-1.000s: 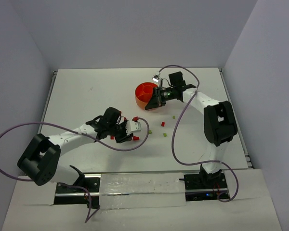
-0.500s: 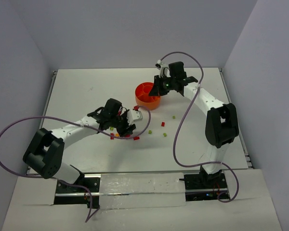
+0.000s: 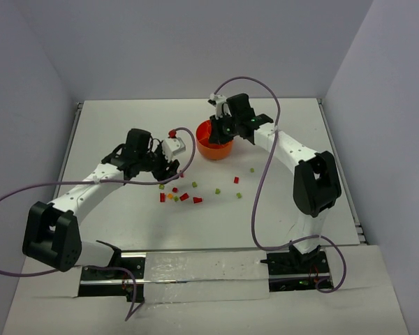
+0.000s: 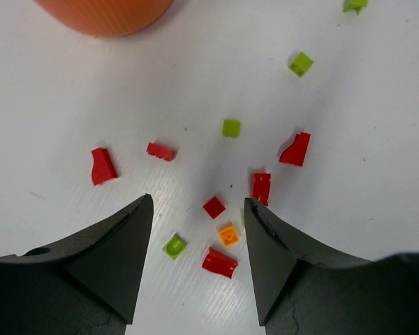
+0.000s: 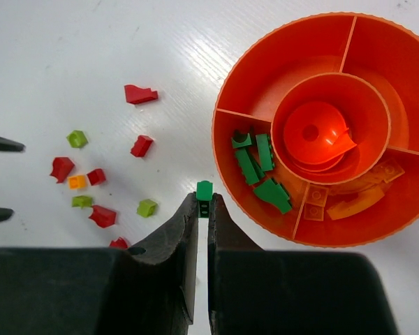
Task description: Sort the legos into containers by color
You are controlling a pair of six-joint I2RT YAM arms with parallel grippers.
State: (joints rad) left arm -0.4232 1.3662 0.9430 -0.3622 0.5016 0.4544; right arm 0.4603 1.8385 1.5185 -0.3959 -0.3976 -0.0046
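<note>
Legos [image 4: 220, 262] loose on table [image 4: 377, 139]: red, light green, orange. Left gripper [image 4: 197, 204] spread wide above them, empty. Right gripper [image 5: 202, 200] pinches green brick [image 5: 204, 188] just outside bowl [image 5: 377, 52]. Risk: let go early, brick lands on table, misses green pile [image 5: 272, 194].

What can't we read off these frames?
- Top view: contents of the round orange plastic bowl. The right gripper covers part, and the rest is too small.
- Top view: the small green brick that gripper pinches is too small there.
- Left wrist view: the bowl is cut off by the top edge, so no compartments show.
- Right wrist view: the count of orange pieces, which blend into the bowl.
</note>
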